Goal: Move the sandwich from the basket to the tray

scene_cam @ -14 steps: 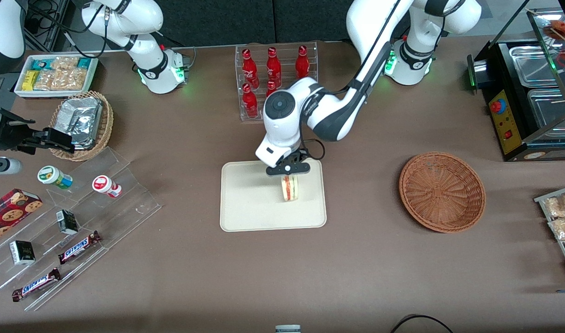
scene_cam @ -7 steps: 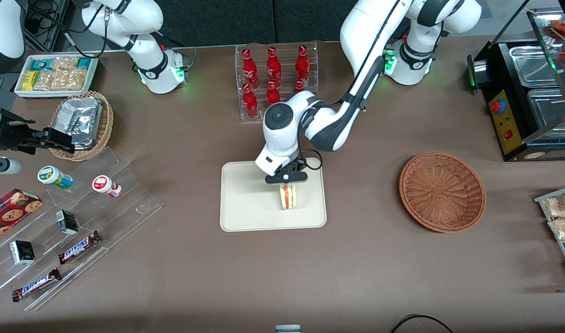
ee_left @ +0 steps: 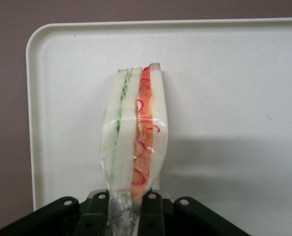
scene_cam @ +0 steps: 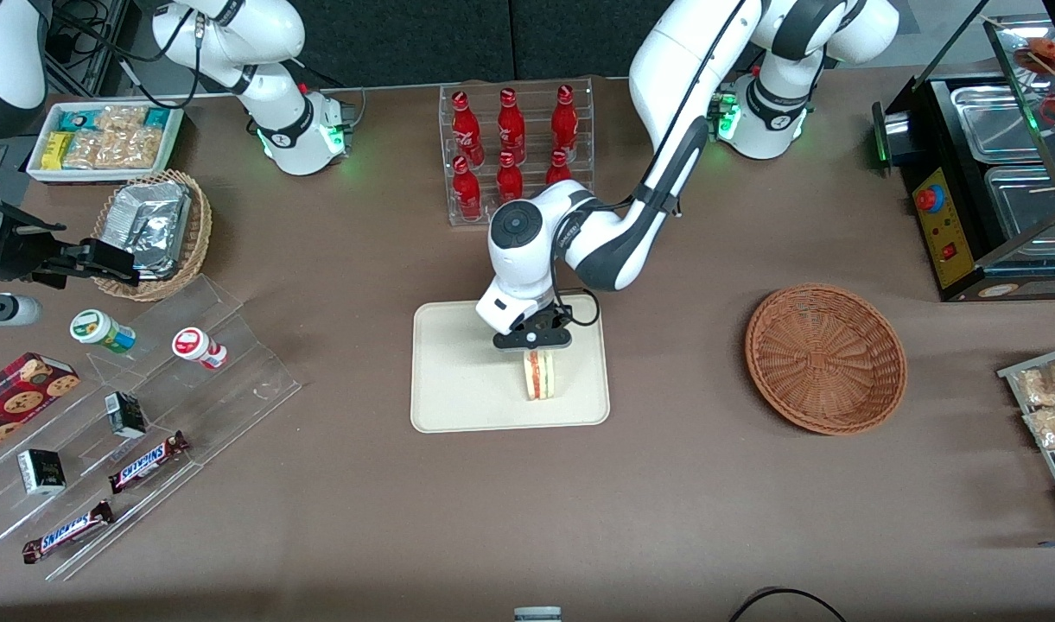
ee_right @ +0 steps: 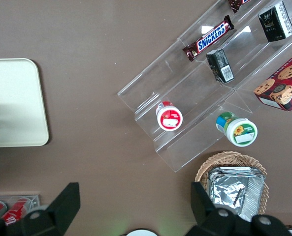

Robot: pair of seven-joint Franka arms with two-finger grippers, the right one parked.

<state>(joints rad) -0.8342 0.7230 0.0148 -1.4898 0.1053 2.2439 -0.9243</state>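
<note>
Centre of the front view: left arm's gripper (scene_cam: 533, 342) poised low over the cream tray (scene_cam: 458, 389), jaws clamped on the pinched end of the sandwich (scene_cam: 540, 374). Sandwich standing on edge over the tray, toward the frame's right half of it; whether resting on the surface or a touch above, impossible to tell. In the wrist view, same sandwich (ee_left: 134, 135) in clear wrap, white bread with green and red filling showing along the edge, crimped wrap tail disappearing into the gripper (ee_left: 127, 209), pale tray (ee_left: 234, 73) spread beneath. Grip at the wrap's tail rather than the bread, probably to avoid crushing the soft wedge; upright hold likely a consequence of that narrow pinch. Judged stage: carry finished, release onto the tray not yet made.

Right of centre in the front view: round reddish-brown wicker basket (scene_cam: 825, 356), nothing in it, well apart from the tray on the brown tabletop (scene_cam: 665, 518). Upper centre: clear rack of red bottles (scene_cam: 510, 147), above the tray in the frame. Upper left: white bin of snack packets (scene_cam: 104, 142), and just below it a smaller tan basket (scene_cam: 195, 249) holding silver foil packs. Tray otherwise bare apart from the sandwich.
</note>
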